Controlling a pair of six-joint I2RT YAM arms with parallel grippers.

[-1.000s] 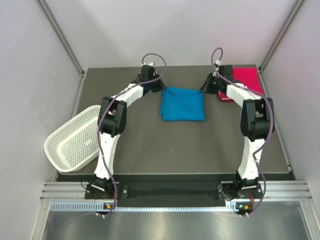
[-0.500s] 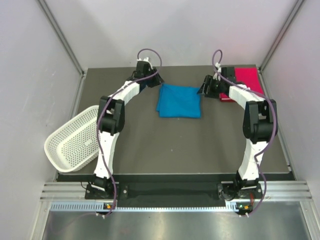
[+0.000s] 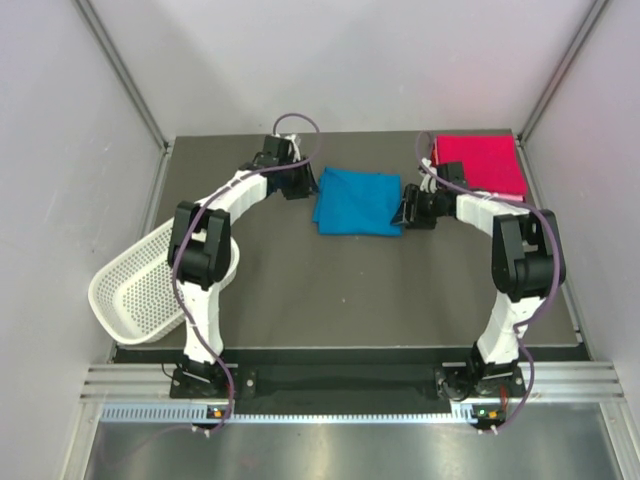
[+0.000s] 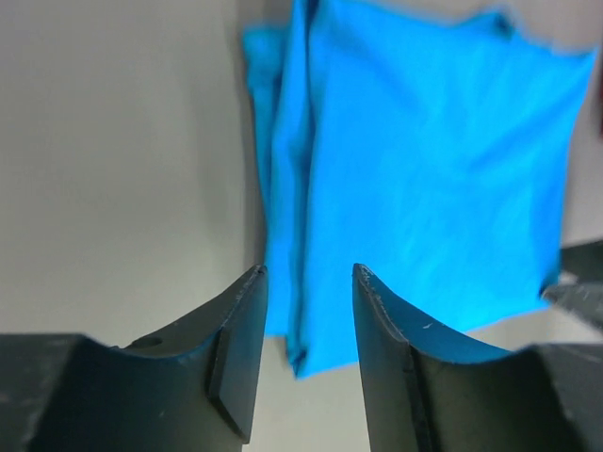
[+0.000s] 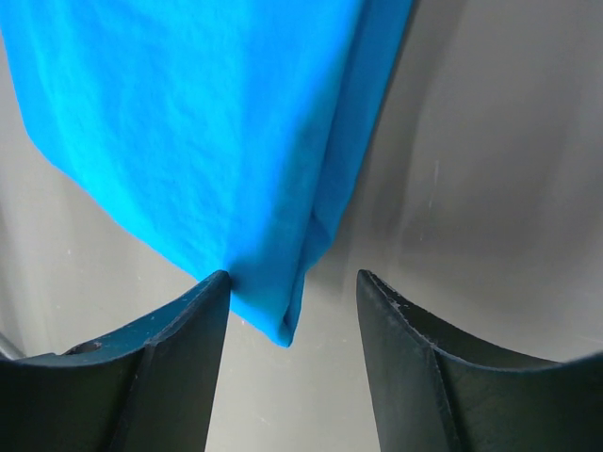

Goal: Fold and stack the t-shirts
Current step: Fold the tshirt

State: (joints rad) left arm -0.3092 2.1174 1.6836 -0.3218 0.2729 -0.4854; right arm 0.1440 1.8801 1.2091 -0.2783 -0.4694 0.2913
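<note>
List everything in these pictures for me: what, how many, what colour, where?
blue t-shirt: one, bright blue, folded, far middle of the table
pink-red t-shirt: one, pink-red, folded, far right corner
basket: one, white mesh, tilted at the table's left edge
table: one, dark grey
left arm: one, white and black
right arm: one, white and black
left claw: one, black, open, by the blue t-shirt
right claw: one, black, open, by the blue t-shirt

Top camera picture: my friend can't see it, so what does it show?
A folded blue t-shirt lies on a dark table, with the left gripper and the right gripper at its two sides. A folded pink-red t-shirt sits in the far right corner, and a white mesh basket sits at the left edge.
</note>
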